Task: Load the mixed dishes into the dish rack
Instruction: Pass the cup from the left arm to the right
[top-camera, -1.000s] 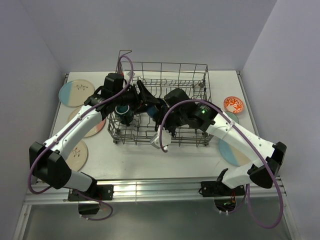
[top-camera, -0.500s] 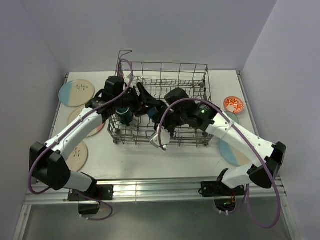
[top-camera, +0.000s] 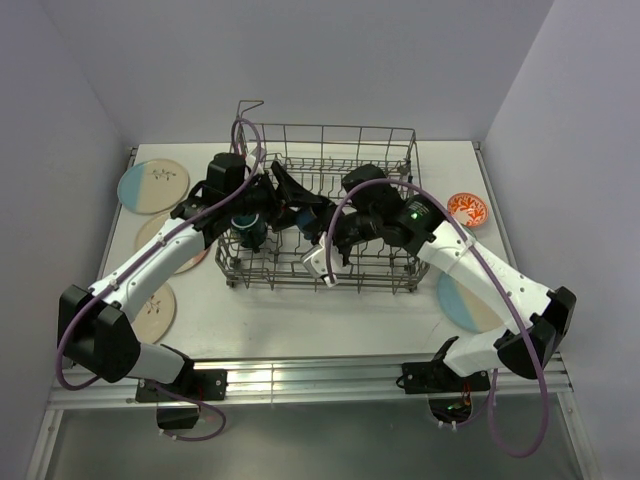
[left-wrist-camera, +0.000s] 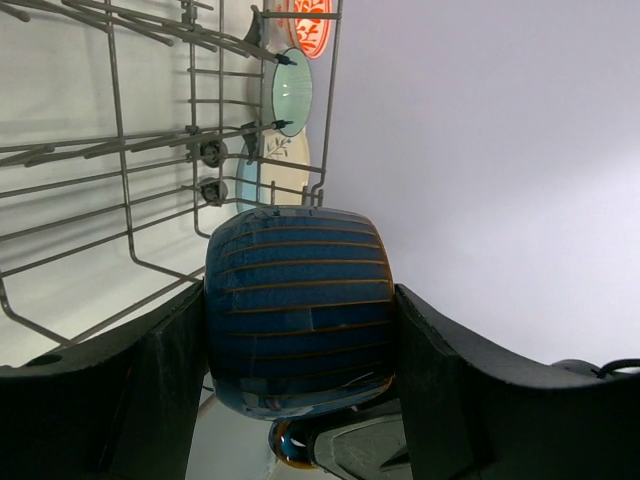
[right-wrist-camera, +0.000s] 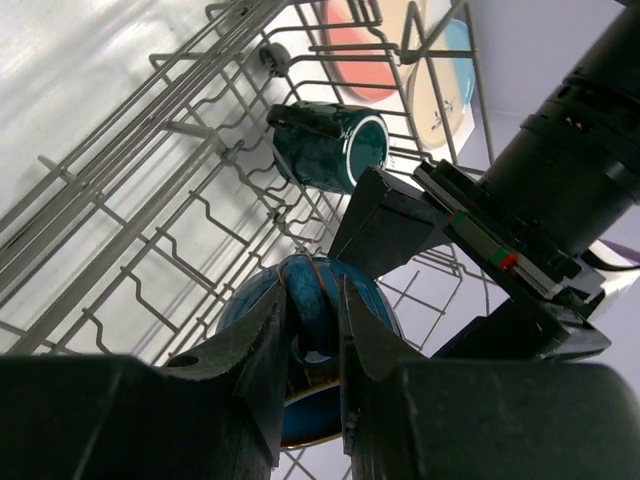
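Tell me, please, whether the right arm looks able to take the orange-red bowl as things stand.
Probably not yet: the right gripper pinches the handle of the blue mug, with the left gripper clamping its body. The orange-red bowl itself sits uncovered right of the dish rack.

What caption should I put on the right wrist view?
Right pincer pinches the blue mug by its handle over the dish rack wires, a teal mug standing upright beyond.

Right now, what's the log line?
left gripper: holds blue mug by body | right gripper: pinches its handle | where: over rack | teal mug: upright in rack
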